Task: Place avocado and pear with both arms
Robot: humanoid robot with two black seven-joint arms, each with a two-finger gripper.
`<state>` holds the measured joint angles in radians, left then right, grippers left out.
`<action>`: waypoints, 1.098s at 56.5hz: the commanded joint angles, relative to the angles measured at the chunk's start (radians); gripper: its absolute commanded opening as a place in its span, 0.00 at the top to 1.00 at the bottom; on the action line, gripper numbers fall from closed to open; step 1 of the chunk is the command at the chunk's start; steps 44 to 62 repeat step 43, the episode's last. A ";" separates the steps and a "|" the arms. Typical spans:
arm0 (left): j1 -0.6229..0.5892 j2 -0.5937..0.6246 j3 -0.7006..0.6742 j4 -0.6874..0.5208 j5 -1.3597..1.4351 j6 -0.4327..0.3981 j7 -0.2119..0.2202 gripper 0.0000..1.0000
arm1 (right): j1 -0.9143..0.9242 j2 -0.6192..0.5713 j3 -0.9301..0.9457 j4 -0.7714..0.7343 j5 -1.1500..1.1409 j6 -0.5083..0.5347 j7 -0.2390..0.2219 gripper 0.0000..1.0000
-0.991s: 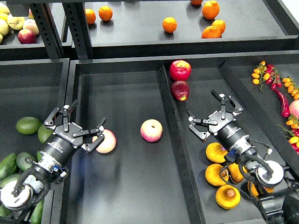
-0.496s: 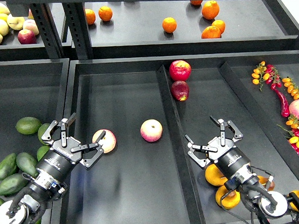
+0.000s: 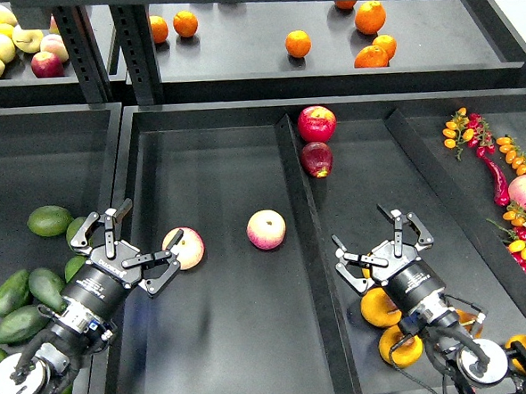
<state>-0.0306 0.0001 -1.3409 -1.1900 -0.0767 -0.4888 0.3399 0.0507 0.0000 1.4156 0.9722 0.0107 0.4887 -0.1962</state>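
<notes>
My left gripper [image 3: 128, 248] is open and empty, at the left edge of the middle tray, just left of a pink-yellow apple [image 3: 185, 247]. Several green avocados [image 3: 47, 287] lie in the left bin beside my left arm; I cannot single out the very dark one. My right gripper [image 3: 382, 249] is open and empty above the right tray. Yellow-orange pears [image 3: 377, 309] lie just behind it, partly under my right arm. One pear [image 3: 398, 347] is half hidden by the arm, and I cannot see a bruise patch or stem.
A second pink-yellow apple [image 3: 266, 229] lies mid-tray. A red apple [image 3: 317, 123] and a dark red one [image 3: 316, 159] sit at the divider's [image 3: 309, 257] far end. Oranges [image 3: 298, 43] are on the upper shelf. Small tomatoes and chillies [image 3: 493, 161] fill the right bin.
Both arms have drawn back toward the near edge over the last second. In the last half second the right gripper shifted slightly right; the left barely moved. Both stayed open.
</notes>
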 commanded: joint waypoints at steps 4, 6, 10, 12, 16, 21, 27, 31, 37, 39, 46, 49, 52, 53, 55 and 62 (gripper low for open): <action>0.009 0.000 -0.001 0.004 0.000 0.000 -0.006 0.00 | -0.002 0.000 -0.001 -0.013 -0.001 0.000 -0.003 0.00; 0.011 0.000 0.000 0.004 0.000 0.000 -0.015 0.00 | -0.003 0.000 -0.001 -0.015 -0.001 0.000 -0.006 0.00; 0.012 0.000 0.000 0.006 0.002 0.000 -0.028 0.00 | -0.002 0.000 -0.003 -0.015 -0.001 0.000 -0.008 0.00; 0.011 0.000 0.000 0.007 0.002 0.000 -0.035 0.00 | -0.002 0.000 -0.003 -0.015 -0.003 0.000 -0.008 0.00; 0.011 0.000 0.000 0.009 0.002 0.000 -0.041 0.00 | -0.002 0.000 -0.003 -0.017 -0.005 0.000 -0.008 0.00; 0.011 0.000 0.000 0.009 0.002 0.000 -0.041 0.00 | -0.002 0.000 -0.003 -0.018 -0.006 0.000 -0.008 0.00; 0.011 0.000 0.000 0.009 0.002 0.000 -0.041 0.00 | -0.002 0.000 -0.001 -0.026 -0.006 0.000 -0.008 0.00; 0.011 0.000 0.002 0.007 0.002 0.000 -0.042 0.00 | -0.002 0.000 0.000 -0.026 -0.006 0.000 -0.008 0.00; 0.011 0.000 0.002 0.007 0.002 0.000 -0.042 0.00 | -0.002 0.000 0.000 -0.026 -0.006 0.000 -0.009 0.00; 0.011 0.000 0.002 0.007 0.002 0.000 -0.042 0.00 | -0.002 0.000 0.000 -0.026 -0.006 0.000 -0.011 0.00; 0.011 0.000 0.002 0.007 0.002 0.000 -0.042 0.00 | -0.002 0.000 0.000 -0.026 -0.006 0.000 -0.012 0.00; 0.011 0.000 0.002 0.007 0.002 0.000 -0.042 0.00 | -0.002 0.000 0.000 -0.026 -0.006 0.000 -0.012 0.00; 0.011 0.000 0.002 0.007 0.002 0.000 -0.042 0.00 | -0.002 0.000 0.000 -0.026 -0.006 0.000 -0.012 0.00; 0.011 0.000 0.002 0.007 0.002 0.000 -0.042 0.00 | -0.002 0.000 0.000 -0.026 -0.006 0.000 -0.012 0.00; 0.011 0.000 0.002 0.007 0.002 0.000 -0.042 0.00 | -0.002 0.000 0.000 -0.026 -0.006 0.000 -0.012 0.00; 0.011 0.000 0.002 0.007 0.002 0.000 -0.042 0.00 | -0.002 0.000 0.000 -0.026 -0.006 0.000 -0.012 0.00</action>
